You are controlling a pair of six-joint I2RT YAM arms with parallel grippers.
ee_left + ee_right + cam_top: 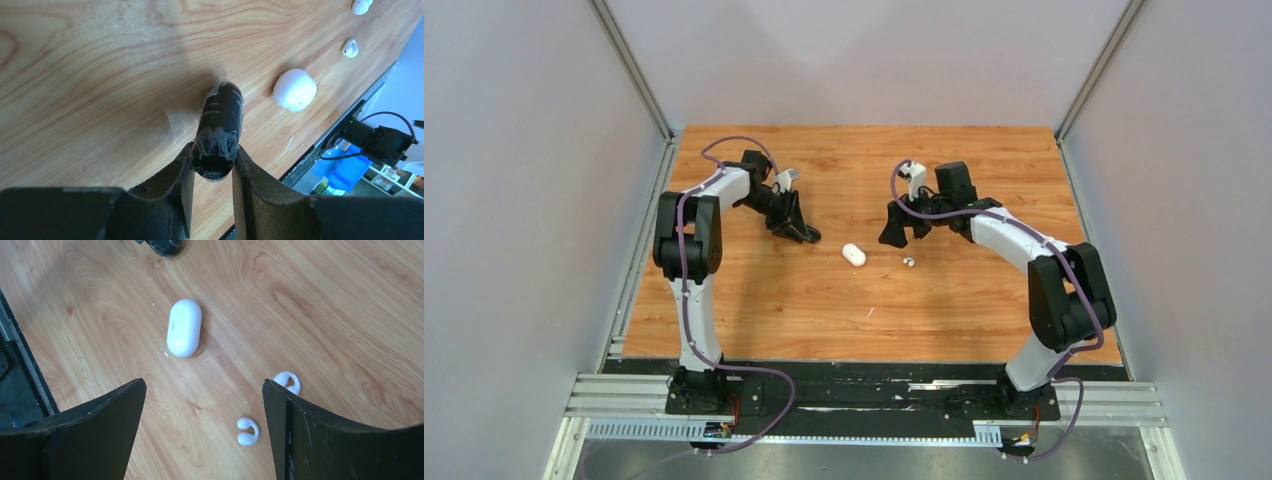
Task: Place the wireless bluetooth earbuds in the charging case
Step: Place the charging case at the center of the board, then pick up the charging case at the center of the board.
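Two tiny white glossy plastic earbuds [247, 431]: likely light, slippery; on wooden surface [325, 315] at 4 o'clock of white pebble case [184, 327], under spread right end effector [203, 385]; pinch across the bulb; left end effector [214, 152] clamps, seemingly, a black taped case [220, 112].

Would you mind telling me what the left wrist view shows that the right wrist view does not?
Only the left wrist view: the left fingers clamped on a black case. Only the right wrist view: the right fingers wide apart, holding nothing; a dark shape at its top edge is too cropped to name. Both: the closed white case, two white earbuds lying loose near it, and the wooden table.
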